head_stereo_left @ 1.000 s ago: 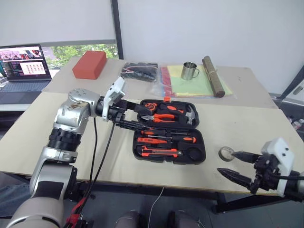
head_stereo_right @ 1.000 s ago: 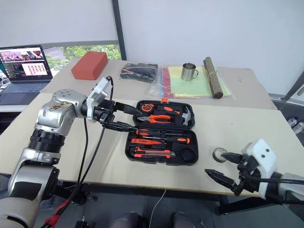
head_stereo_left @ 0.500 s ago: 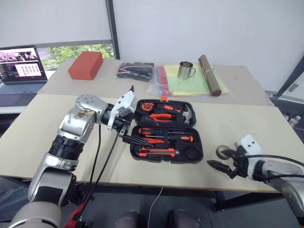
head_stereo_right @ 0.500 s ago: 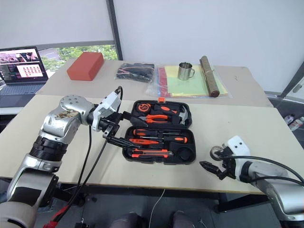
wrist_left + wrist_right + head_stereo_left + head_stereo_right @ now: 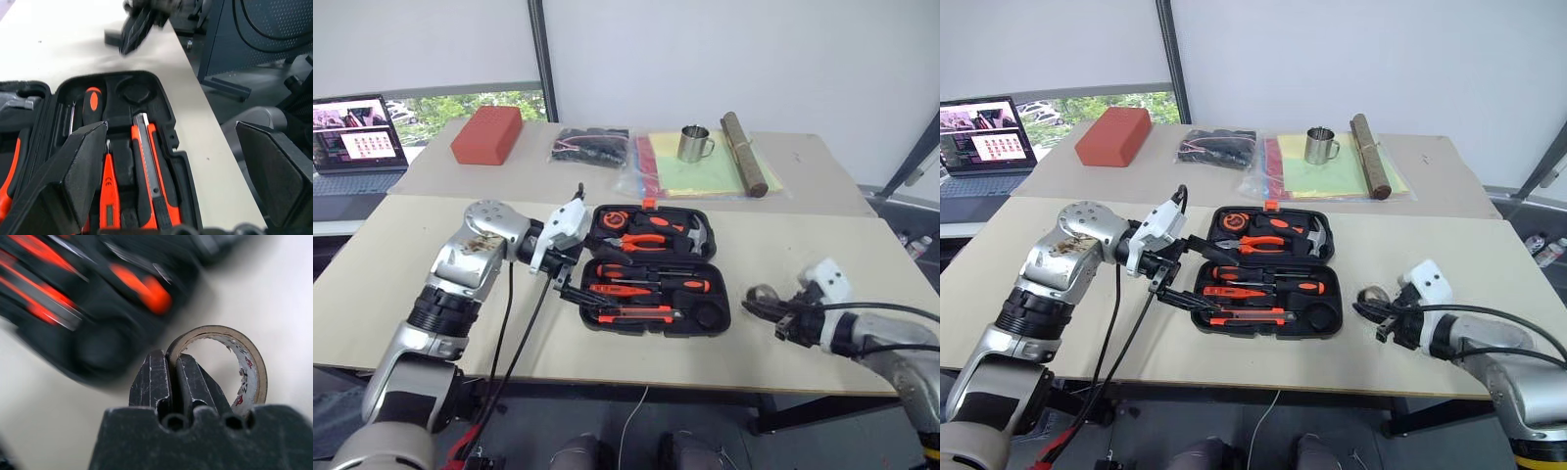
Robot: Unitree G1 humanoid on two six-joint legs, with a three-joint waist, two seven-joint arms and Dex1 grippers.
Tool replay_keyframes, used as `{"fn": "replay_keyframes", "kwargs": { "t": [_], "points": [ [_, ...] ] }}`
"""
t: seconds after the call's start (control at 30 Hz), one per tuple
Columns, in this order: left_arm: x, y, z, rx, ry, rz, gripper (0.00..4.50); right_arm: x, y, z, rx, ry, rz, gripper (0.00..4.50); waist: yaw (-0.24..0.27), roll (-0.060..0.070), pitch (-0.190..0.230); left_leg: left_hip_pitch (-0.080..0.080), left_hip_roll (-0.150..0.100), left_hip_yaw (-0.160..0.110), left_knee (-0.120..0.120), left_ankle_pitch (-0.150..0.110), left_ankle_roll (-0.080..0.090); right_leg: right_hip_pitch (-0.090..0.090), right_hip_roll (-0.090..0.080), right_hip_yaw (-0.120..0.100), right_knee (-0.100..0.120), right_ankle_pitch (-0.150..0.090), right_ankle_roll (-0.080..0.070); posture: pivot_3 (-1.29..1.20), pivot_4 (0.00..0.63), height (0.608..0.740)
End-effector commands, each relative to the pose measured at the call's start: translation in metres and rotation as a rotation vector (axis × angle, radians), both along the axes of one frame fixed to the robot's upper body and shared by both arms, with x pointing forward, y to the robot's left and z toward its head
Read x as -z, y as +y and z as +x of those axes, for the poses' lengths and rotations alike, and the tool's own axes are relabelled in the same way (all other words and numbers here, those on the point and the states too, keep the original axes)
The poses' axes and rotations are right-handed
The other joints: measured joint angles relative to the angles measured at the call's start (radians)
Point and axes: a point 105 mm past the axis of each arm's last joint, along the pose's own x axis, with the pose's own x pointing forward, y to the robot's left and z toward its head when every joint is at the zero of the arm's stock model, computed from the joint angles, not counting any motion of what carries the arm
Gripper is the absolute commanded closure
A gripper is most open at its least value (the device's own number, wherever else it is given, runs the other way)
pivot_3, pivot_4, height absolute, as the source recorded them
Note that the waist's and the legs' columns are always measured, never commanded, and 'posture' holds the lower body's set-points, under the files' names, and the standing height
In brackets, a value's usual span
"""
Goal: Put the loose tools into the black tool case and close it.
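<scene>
Near the desk's (image 5: 1489, 264) front edge, toward its right side: right gripper (image 5: 172, 377) pinched onto the wall of the small grey tape roll (image 5: 230, 357). Further in, mid-desk: black tool case (image 5: 1268, 272) lying open, utility knife (image 5: 149, 171), tester screwdriver (image 5: 110, 193) and screwdrivers seated in recesses; left gripper (image 5: 576, 279) spread wide at its left edge. Along the far edge: red block (image 5: 1116, 135), bag of cables (image 5: 1219, 149), steel mug (image 5: 1319, 145), brown roll (image 5: 1372, 168). Beyond the far left corner: open laptop (image 5: 977, 137), window. No legible writing.

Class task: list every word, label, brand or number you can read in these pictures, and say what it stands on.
No text can be read.
Laptop screen: a page with pictures, too small to read.
Tape roll: red and dark marks inside, blurred.
</scene>
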Motion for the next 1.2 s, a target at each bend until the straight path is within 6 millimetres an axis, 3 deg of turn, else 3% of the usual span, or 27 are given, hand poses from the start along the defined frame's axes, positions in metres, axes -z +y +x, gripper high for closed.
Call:
{"fn": "replay_keyframes", "kwargs": {
  "t": [0.03,0.2,0.27,0.33,0.4,0.47,0.57,0.7,0.8,0.9,0.97,1.0,1.13,1.2],
  "points": [
    [-0.002,-0.001,-0.004,0.03,-0.051,0.02,0.0,-0.01,0.035,-0.013,-0.162,-0.021,-0.021,4.44,0.001,0.0,0.0,0.0,0.0,0.0,0.0,0.0,0.0,0.0,0.0,0.0,0.0,0.0,0.0,0.0,0.15,0.736],
    [-0.001,-0.002,-0.004,0.027,-0.054,0.019,0.0,0.012,0.046,-0.002,-0.132,0.035,-0.093,4.44,0.003,0.0,0.0,-0.001,-0.001,0.0,0.0,0.0,0.0,-0.001,-0.001,0.0,0.0,0.0,0.0,0.0,0.15,0.736],
    [-0.001,-0.001,-0.004,0.023,-0.054,0.019,0.0,0.028,0.039,0.001,-0.104,0.06,-0.198,3.69,0.003,0.0,0.0,-0.002,-0.001,0.0,0.0,0.0,0.0,-0.001,-0.001,-0.001,0.0,0.0,0.0,0.0,0.15,0.736],
    [0.0,0.0,-0.003,0.016,-0.054,0.021,0.0,0.033,0.036,-0.001,-0.106,0.07,-0.233,3.27,0.003,0.0,0.0,-0.003,-0.001,0.0,0.0,0.0,0.0,-0.002,-0.001,-0.001,0.0,0.0,0.0,0.0,0.15,0.736],
    [0.0,0.002,-0.003,0.008,-0.053,0.021,0.0,0.027,0.041,-0.006,-0.139,0.056,-0.208,2.6,0.002,0.0,0.0,-0.003,-0.001,0.0,0.0,0.0,0.0,-0.003,0.0,-0.001,0.0,0.0,0.0,0.0,0.15,0.736],
    [0.003,0.005,-0.001,-0.018,-0.043,0.025,0.0,0.009,0.052,-0.017,-0.216,0.035,-0.109,1.95,0.002,0.0,0.0,-0.003,-0.001,0.0,0.0,0.0,0.0,-0.002,0.001,-0.001,0.0,0.0,0.0,0.0,0.15,0.736],
    [0.008,0.011,0.001,-0.058,-0.025,0.03,0.0,-0.008,0.051,-0.025,-0.239,0.034,-0.02,1.95,0.002,0.0,0.0,-0.003,-0.001,0.0,0.0,0.0,0.0,-0.002,0.001,-0.001,0.0,0.0,0.0,0.0,0.15,0.736],
    [0.016,0.037,0.013,-0.212,0.001,0.036,0.0,-0.021,0.01,-0.007,-0.07,0.024,-0.003,1.95,0.001,0.0,0.0,-0.003,-0.001,0.0,0.0,0.0,0.0,-0.002,0.001,-0.001,0.0,0.0,0.0,0.0,0.15,0.736],
    [0.017,0.062,0.027,-0.358,-0.001,0.026,0.69,-0.028,-0.019,0.01,0.044,0.0,-0.014,2.6,0.002,0.0,0.0,-0.002,-0.001,0.0,0.0,0.0,0.0,-0.002,-0.001,-0.001,0.0,0.0,0.0,0.0,0.15,0.736],
    [0.026,0.102,0.045,-0.573,0.023,0.025,1.87,-0.025,-0.049,0.035,0.17,-0.039,-0.065,3.72,0.0,0.0,0.0,-0.002,-0.001,0.0,0.0,0.0,0.0,-0.002,-0.001,0.0,0.0,0.0,0.0,0.0,0.15,0.736],
    [0.038,0.116,0.049,-0.625,0.008,0.076,2.7,-0.016,-0.058,0.046,0.197,-0.045,-0.108,4.45,-0.002,0.0,0.0,-0.002,-0.001,0.001,0.0,0.0,0.0,-0.002,-0.001,0.0,0.0,0.0,0.0,0.0,0.15,0.736],
    [0.043,0.117,0.049,-0.625,0.0,0.102,2.89,-0.012,-0.058,0.05,0.194,-0.045,-0.119,4.5,-0.004,0.0,0.0,-0.002,-0.001,0.001,0.0,0.0,0.0,-0.002,0.0,-0.001,0.0,0.0,0.0,0.0,0.15,0.736],
    [0.056,0.108,0.052,-0.605,-0.003,0.133,4.43,0.003,-0.049,0.063,0.145,-0.054,-0.161,4.5,-0.002,0.0,0.0,-0.002,-0.001,0.002,-0.002,0.0,0.0,-0.003,0.001,-0.001,0.0,0.0,0.0,0.0,0.15,0.736],
    [0.06,0.094,0.053,-0.574,0.006,0.119,4.47,0.013,-0.038,0.069,0.095,-0.05,-0.203,4.5,-0.001,0.0,0.0,-0.003,-0.001,0.002,-0.002,0.0,0.0,-0.004,0.001,-0.002,0.0,0.0,0.0,0.0,0.15,0.736]
  ]
}}
